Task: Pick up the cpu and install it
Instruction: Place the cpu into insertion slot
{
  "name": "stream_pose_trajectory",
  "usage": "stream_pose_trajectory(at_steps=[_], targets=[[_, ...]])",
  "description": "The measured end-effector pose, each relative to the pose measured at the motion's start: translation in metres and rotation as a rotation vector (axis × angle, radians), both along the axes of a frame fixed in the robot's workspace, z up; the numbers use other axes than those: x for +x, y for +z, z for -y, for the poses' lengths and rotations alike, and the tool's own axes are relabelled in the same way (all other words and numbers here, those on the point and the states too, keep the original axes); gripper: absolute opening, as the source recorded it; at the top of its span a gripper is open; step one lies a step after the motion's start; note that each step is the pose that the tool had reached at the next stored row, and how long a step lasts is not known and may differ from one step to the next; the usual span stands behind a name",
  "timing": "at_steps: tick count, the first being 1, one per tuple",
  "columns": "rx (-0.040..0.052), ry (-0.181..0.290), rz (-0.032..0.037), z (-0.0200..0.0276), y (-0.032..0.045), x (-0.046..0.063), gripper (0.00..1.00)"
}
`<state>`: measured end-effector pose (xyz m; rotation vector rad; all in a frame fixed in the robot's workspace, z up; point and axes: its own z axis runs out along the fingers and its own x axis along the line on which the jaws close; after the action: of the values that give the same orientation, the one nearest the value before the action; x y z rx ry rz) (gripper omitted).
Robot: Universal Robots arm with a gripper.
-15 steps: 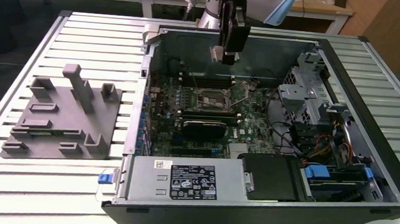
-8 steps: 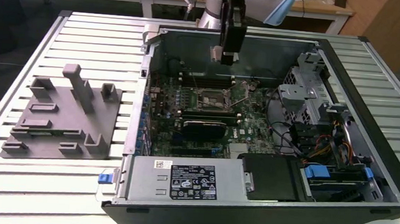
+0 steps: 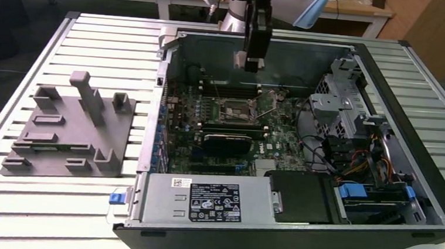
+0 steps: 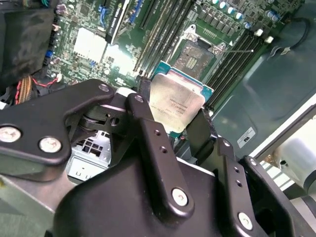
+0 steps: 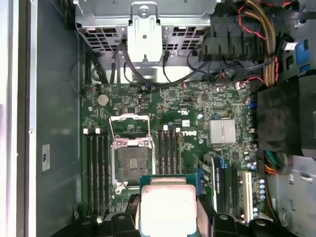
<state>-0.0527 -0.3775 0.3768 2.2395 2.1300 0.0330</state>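
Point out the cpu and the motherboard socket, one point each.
cpu (image 4: 177,101), second wrist view, middle of its silvery top.
socket (image 5: 132,163), first wrist view, its dark centre.

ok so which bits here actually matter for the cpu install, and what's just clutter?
Job in hand:
- cpu, gripped by the gripper over the board
- socket, frame open, on the motherboard

Lying about:
- grey fixture block, outside the case on the exterior view's left
- power supply
- cable bundle
- small heatsink
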Motion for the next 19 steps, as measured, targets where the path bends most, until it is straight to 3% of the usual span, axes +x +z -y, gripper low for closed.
stream_pose_trajectory(at_steps=[2,6,12,19], targets=[[-0.0002,0.000,-0.0001,-0.0039,-0.0022,0.000,0.54],[0.0003,0.007,0.0000,-0.0070,-0.0060,0.000,0.54],[0.0004,0.080,0.0000,-0.0073,-0.0109,0.000,0.54],[0.0006,0.118,0.0001,-0.0079,-0.0150,0.000,0.54]])
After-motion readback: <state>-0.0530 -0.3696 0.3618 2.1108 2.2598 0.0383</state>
